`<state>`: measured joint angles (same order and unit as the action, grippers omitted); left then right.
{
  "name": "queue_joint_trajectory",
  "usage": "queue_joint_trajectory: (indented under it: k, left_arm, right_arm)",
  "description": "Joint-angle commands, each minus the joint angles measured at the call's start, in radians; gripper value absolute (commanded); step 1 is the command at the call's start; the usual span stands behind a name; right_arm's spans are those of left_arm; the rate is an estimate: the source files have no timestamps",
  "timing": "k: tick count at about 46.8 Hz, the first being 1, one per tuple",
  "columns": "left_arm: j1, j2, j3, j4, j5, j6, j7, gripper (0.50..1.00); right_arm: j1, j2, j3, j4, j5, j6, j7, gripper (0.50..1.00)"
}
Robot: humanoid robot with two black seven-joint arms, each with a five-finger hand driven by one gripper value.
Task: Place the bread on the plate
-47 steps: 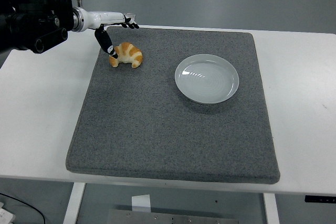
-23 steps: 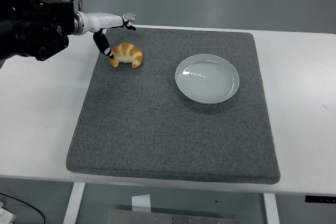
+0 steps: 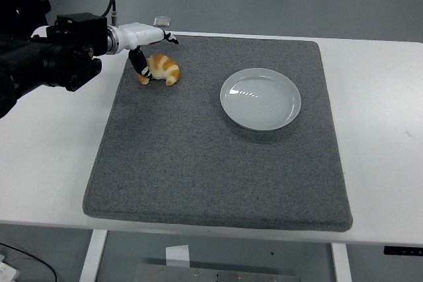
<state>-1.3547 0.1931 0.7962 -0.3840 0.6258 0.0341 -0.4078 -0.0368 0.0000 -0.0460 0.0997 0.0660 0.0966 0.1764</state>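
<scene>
Curved, glossy croissant (image 3: 161,69) on coarse grey felt mat (image 3: 218,163), left hand (image 3: 145,47) open against it, grasping nothing.

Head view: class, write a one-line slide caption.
Left hand is open beside a croissant on the grey mat, white plate waiting empty alongside.

Bread (image 3: 162,69): golden-orange crust with paler cream stripes across it
Plate (image 3: 260,99): pale grey-white, glossy, faint concentric rings
Mat (image 3: 218,163): dark grey, speckled
Table (image 3: 46,150): plain white
Left hand (image 3: 147,41): white shell, black fingers; arm black
</scene>
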Motion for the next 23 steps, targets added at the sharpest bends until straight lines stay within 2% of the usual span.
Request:
queue_joint_trajectory:
  k: [1,23]
  left_arm:
    - [0.011,-0.004,0.0,0.002,0.0,0.009,0.001,0.964]
    - [0.057,-0.044,0.001,0.056,-0.001,0.02,0.003,0.956]
  right_arm:
    - [0.0,0.0,0.0,0.0,0.0,0.0,0.0,0.932]
    - [0.0,0.0,0.0,0.0,0.0,0.0,0.0,0.932]
